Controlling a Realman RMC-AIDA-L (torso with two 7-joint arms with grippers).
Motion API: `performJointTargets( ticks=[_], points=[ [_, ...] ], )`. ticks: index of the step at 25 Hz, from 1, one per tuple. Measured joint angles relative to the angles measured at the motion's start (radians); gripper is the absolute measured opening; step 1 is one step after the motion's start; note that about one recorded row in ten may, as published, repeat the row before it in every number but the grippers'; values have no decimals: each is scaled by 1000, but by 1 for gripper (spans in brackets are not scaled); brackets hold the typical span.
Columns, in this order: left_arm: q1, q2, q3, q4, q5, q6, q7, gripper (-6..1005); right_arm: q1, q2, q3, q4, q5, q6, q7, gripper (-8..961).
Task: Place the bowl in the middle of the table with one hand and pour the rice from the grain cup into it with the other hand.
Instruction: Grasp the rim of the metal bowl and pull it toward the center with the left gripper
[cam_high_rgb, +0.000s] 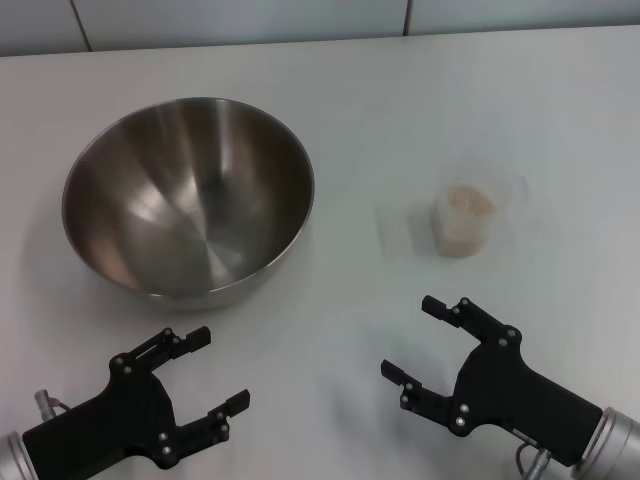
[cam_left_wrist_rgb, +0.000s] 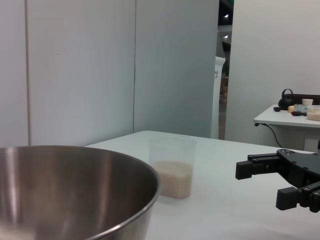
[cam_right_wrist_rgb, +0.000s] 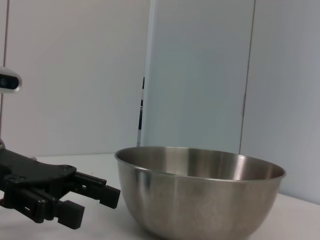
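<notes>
Grain cup (cam_high_rgb: 466, 220) upright, rice (cam_high_rgb: 470, 200) inside; bowl (cam_high_rgb: 188, 198) mouth up; left hand (cam_high_rgb: 205, 370), right hand (cam_high_rgb: 417, 340) fingers apart.

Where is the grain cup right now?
In the head view, the grain cup stands on the table, right of the bowl, beyond the right end effector.

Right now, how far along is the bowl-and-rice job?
Nothing looks done yet. The steel bowl sits empty on the left of the white table, not in the middle. The grain cup stands upright on the right with the rice inside. Nothing is in hand: the left gripper is open near the bowl, the right gripper open short of the cup. Left: centre the bowl, grasp the cup, pour.
</notes>
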Motion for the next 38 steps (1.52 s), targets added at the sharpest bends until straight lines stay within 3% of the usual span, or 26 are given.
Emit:
performJointTargets(
  ticks=[12,18,21,24,25,29,33,34,35,36,38],
  points=[
    [1,0,1,0,2,7,0,792,-1,0,0,0,0,0,0,800],
    [19,9,-6,16,1,99,-4,786,-3,0,0,0,0,0,0,800],
    [37,9,-15,69,-4,169,-60,784,-3,0,0,0,0,0,0,800],
    [38,6,-79,136,-7,234,-205,781,0,0,0,0,0,0,0,800],
    [28,3,-166,203,-10,261,-337,780,1,0,0,0,0,0,0,800],
    [11,0,-233,310,-53,308,-438,777,2,0,0,0,0,0,0,799],
    [-24,-4,-242,558,-159,274,-727,773,4,0,0,0,0,0,0,799],
    [-34,-6,-236,620,-168,250,-786,772,5,0,0,0,0,0,0,799],
    [-55,-9,-187,784,-167,165,-939,772,7,0,0,0,0,0,0,799],
    [-55,-9,-187,784,-167,165,-939,771,7,0,0,0,0,0,0,799],
    [-62,-5,-17,1009,-134,-11,-1158,769,11,0,0,0,0,0,0,799]
  ],
)
